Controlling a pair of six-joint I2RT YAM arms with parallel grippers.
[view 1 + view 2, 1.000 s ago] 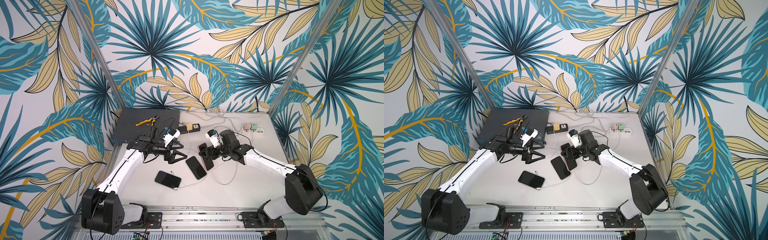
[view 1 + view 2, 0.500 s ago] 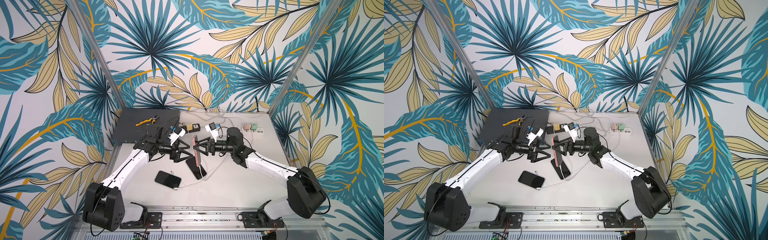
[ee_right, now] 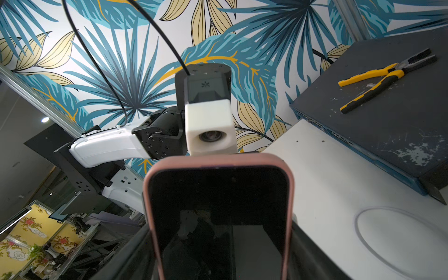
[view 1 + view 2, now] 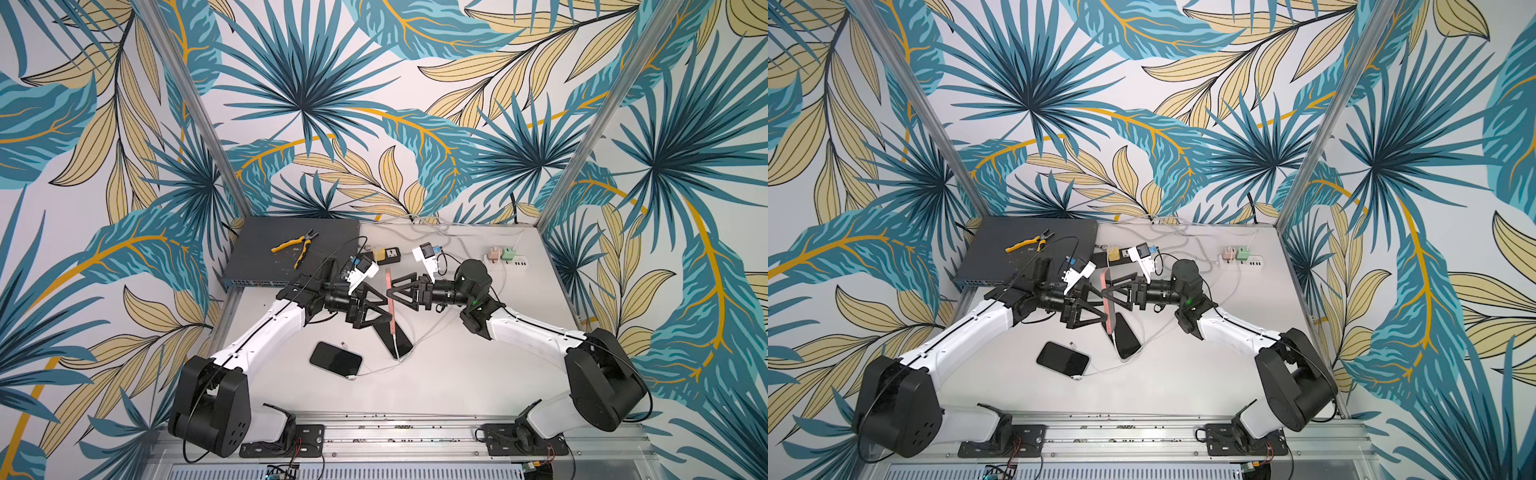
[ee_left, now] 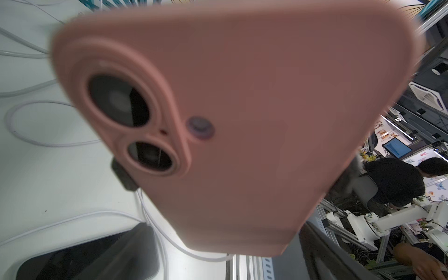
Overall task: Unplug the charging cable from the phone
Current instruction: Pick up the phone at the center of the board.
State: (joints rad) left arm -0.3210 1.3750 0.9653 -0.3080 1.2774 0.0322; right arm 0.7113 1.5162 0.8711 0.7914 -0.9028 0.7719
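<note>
Right end effector point(image 4: 391, 292) clamps the pink phone point(image 4: 390, 305) on edge. Left end effector point(image 4: 380, 308), spread wide, stands at its 9 o'clock.

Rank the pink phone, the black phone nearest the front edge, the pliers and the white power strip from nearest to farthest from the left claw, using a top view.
1. pink phone, upright at the left claw tips.
2. black phone, flat, toward the front.
3. pliers, rear, left arm's side.
4. power strip, rear, right arm's side.

Three phones point(image 4: 336, 358), one pair of pliers point(image 4: 296, 244)
</note>
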